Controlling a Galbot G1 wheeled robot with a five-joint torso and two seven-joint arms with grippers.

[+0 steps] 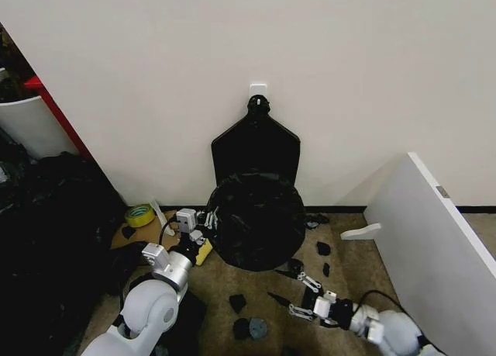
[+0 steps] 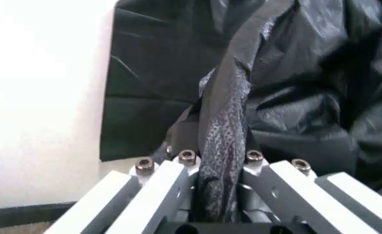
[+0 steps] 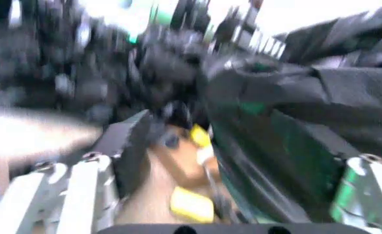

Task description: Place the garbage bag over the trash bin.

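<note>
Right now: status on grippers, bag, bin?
Left gripper clamped on a fold of the garbage bag at the bin's left side. Right gripper open, raised above the floor. Bag covers the bin. Black scraps litter the floor.

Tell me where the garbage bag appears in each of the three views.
Head view: the garbage bag covers the round bin by the wall.
Left wrist view: a twisted fold runs between the left gripper fingers.
Right wrist view: black plastic beside the right gripper.
Shared landmark: the bag itself.

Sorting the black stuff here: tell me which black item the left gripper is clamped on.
The crinkled garbage bag covering the bin, pinched in the left gripper; the flat fan-shaped sheet hangs on the wall untouched.
</note>
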